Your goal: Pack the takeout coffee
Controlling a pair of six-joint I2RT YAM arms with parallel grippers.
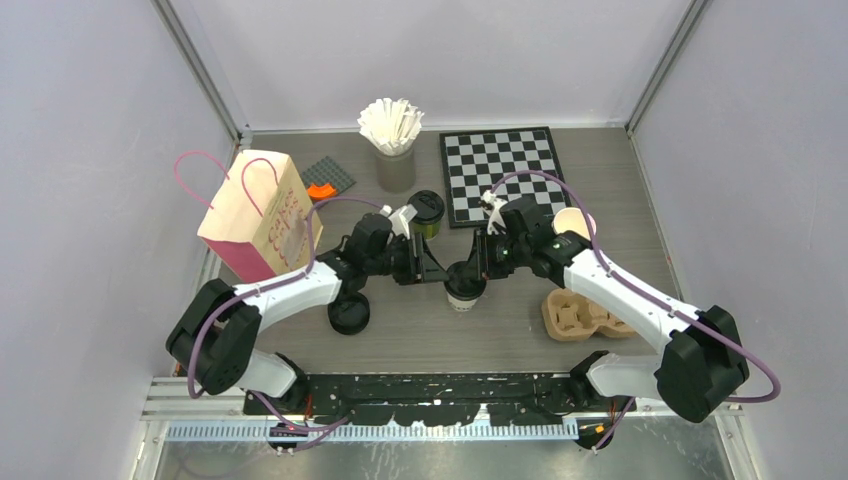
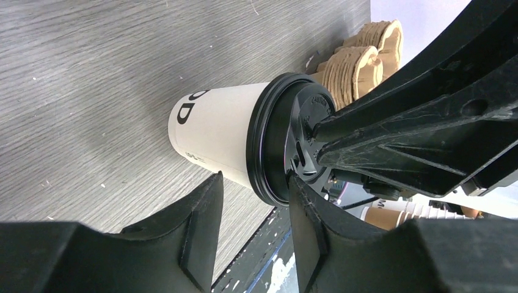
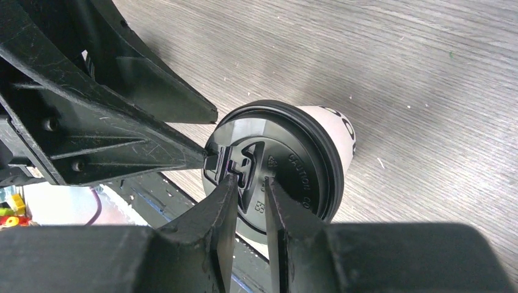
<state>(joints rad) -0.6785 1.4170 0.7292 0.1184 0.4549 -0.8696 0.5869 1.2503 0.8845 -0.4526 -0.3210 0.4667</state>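
The white cup (image 1: 465, 288) stands upright mid-table under a black lid (image 3: 293, 155). Both arms meet over it, so each hems the other in.

The left gripper (image 2: 255, 178) reaches in from the left with its jaws apart and loosely straddles the lid's rim. One finger is against the lid's top and the other is just beside the cup wall below the rim. The right gripper (image 3: 251, 180) reaches in from the right with its jaws a narrow slit apart. Its tips are on the lid's top beside the sip tab, with nothing clamped between them.

The green cup (image 1: 427, 213), lidded, stands just behind the left gripper, close to its wrist. A loose lid (image 1: 349, 316) lies on the near side of the left forearm. The bag (image 1: 262, 215) stands at the left edge with its handles up, and the left arm passes its near corner. The carrier (image 1: 578, 315) lies to the right of the white cup, and the right forearm crosses over its far side. A tan cup (image 1: 570, 222) shows behind the right arm, partly hidden. Farther back are a chessboard (image 1: 500, 175), a straw cup (image 1: 392, 140) and a grey baseplate (image 1: 330, 175) with an orange piece on it.

Bare table (image 1: 450, 340) shows in front of the white cup, between the loose lid and the carrier, and again right of the chessboard.

The tabletop is grey wood-grain. Pale walls (image 1: 100, 150) close it in on three sides, with metal posts at the back corners.
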